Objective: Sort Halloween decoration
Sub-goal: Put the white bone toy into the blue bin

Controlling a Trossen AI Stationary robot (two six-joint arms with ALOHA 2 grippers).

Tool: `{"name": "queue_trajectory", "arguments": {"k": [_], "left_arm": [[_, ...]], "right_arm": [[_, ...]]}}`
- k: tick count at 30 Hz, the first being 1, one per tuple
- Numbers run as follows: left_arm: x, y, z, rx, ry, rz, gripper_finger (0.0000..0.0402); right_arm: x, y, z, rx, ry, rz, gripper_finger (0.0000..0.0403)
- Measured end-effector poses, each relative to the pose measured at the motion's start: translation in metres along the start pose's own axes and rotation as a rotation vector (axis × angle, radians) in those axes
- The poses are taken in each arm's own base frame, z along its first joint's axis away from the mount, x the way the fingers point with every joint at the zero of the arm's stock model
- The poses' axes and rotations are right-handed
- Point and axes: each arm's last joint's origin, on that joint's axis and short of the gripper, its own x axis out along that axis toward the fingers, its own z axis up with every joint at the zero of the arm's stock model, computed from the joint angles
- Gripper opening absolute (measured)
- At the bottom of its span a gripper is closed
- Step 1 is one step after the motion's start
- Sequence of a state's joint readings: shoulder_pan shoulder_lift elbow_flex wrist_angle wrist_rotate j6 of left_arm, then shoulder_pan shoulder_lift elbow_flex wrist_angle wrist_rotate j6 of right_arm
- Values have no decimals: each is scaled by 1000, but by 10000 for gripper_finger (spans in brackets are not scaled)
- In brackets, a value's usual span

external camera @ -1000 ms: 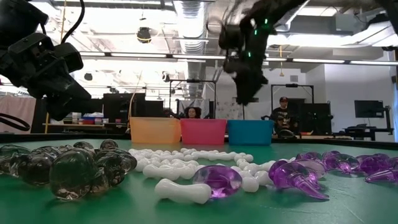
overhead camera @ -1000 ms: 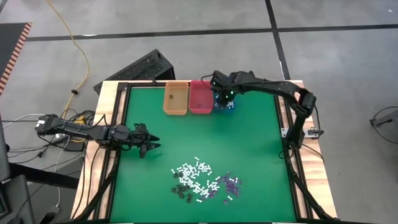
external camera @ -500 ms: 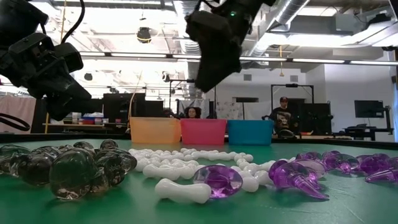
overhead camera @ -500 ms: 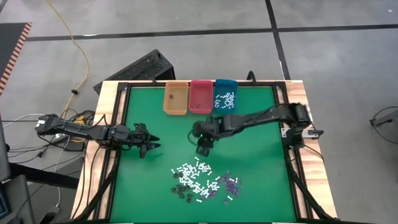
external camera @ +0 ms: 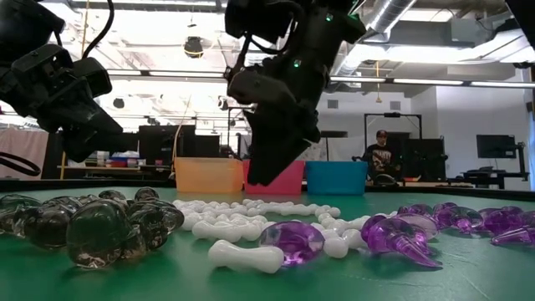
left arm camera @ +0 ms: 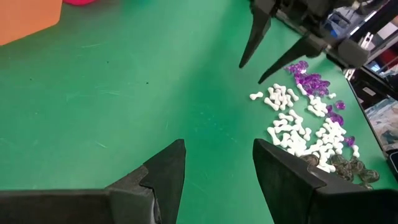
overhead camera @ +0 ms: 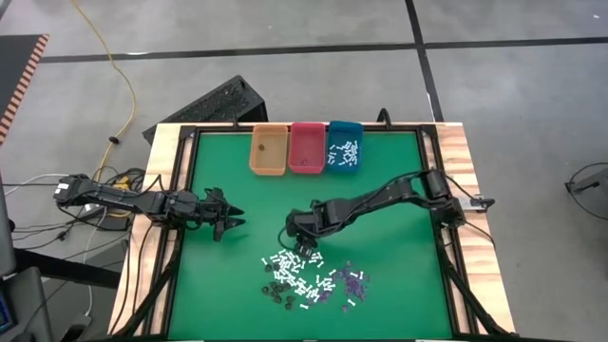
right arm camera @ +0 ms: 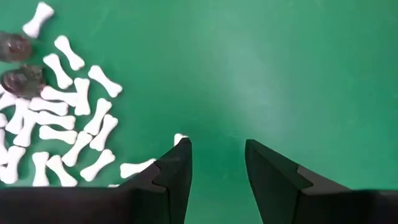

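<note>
The right gripper [overhead camera: 302, 237] has swung from the bins down to the pile [overhead camera: 309, 275], fingers spread for a bone [right arm camera: 99, 81]; the left gripper [overhead camera: 231, 220] waits open at the left edge.

The left tool [left arm camera: 217, 165] hangs over bare green surface [left arm camera: 124, 93], its two dark fingers [left arm camera: 166, 171] spread with nothing between them. Well beyond it lies a heap of white bones [left arm camera: 295, 127], with purple bits [left arm camera: 314, 84] on the heap's far side and dark bits [left arm camera: 348, 168] at its near end. The right tool [left arm camera: 267, 59] points down just beside the heap, fingers parted. An orange bin [left arm camera: 28, 18] and a pink bin [left arm camera: 93, 2] sit far from the heap.
</note>
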State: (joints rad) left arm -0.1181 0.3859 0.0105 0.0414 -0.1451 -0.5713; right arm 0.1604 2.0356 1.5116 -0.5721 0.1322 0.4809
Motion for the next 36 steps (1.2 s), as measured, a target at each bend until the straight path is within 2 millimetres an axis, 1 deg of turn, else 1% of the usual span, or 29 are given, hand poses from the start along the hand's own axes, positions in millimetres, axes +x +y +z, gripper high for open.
{"name": "queue_trajectory", "arguments": {"k": [8, 12, 13, 14, 19, 23, 26, 28, 31, 33, 35, 36], "left_arm": [[0, 0, 0, -1, 0, 0, 179], [0, 0, 0, -1, 0, 1, 179], [0, 0, 0, -1, 0, 0, 179], [0, 0, 0, -1, 0, 0, 179], [0, 0, 0, -1, 1, -1, 179], [0, 0, 0, -1, 2, -2, 179], [0, 0, 0, -1, 2, -2, 179], [0, 0, 0, -1, 2, -2, 179], [0, 0, 0, -1, 3, -3, 179], [0, 0, 0, -1, 2, -3, 179], [0, 0, 0, 0, 3, -3, 179], [0, 0, 0, 0, 2, -2, 179]], "right_arm": [[0, 4, -1, 8, -3, 7, 177], [13, 10, -8, -9, 23, 14, 177], [21, 12, -12, -19, 40, 13, 177], [24, 14, -12, -19, 36, 21, 177], [32, 16, -15, -20, 50, 19, 176], [32, 14, -17, -19, 70, 8, 158], [23, 12, -15, -50, 66, 14, 143], [12, 9, -13, -49, 74, 18, 137], [-19, -1, -13, -85, 125, -23, 136], [-40, -9, -16, -129, 155, -86, 137], [-55, -22, -22, -169, 185, -127, 139], [-58, -30, -27, -175, 197, -133, 140]]}}
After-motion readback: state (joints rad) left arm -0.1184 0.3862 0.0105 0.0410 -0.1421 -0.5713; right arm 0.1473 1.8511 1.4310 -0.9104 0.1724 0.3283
